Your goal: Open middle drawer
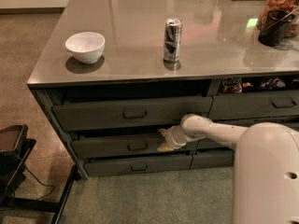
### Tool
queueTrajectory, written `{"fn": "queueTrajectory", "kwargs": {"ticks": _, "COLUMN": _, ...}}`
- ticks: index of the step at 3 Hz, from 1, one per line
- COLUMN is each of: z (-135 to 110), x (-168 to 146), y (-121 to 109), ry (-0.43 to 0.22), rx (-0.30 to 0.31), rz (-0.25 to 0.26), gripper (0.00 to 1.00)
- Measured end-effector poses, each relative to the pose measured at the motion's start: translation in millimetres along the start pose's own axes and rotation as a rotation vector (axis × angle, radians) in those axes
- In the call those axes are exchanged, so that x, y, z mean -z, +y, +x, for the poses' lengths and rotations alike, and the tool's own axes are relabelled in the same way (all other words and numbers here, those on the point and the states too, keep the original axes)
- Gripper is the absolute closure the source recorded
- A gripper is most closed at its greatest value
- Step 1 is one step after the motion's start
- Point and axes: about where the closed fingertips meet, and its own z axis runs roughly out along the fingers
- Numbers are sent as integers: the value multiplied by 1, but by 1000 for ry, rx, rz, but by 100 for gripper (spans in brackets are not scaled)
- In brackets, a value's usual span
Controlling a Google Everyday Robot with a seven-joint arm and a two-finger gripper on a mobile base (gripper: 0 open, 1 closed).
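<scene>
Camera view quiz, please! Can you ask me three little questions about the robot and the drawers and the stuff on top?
1. True or false: the gripper is at the front of the middle drawer, to the right of its pull.
2. Pick one: where does the can stand? A) upright on the countertop. B) inside a drawer. C) on the floor.
3. Short answer: what sits on the countertop to the left of the can in the picture?

Key: 1 true. 2 A. 3 the white bowl.
</scene>
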Motion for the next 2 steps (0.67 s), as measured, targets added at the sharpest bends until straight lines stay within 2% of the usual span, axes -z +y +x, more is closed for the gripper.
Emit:
{"fn": "queueTrajectory", "kwargs": {"ticks": 1, "z": 0, "x": 0, "y": 0, "ry": 0, "rx": 0, "rz": 0, "gripper": 82}}
{"fn": "queueTrajectory", "kwargs": {"ticks": 2, "z": 0, "x": 0, "y": 0, "ry": 0, "rx": 0, "rz": 0, "gripper": 100}}
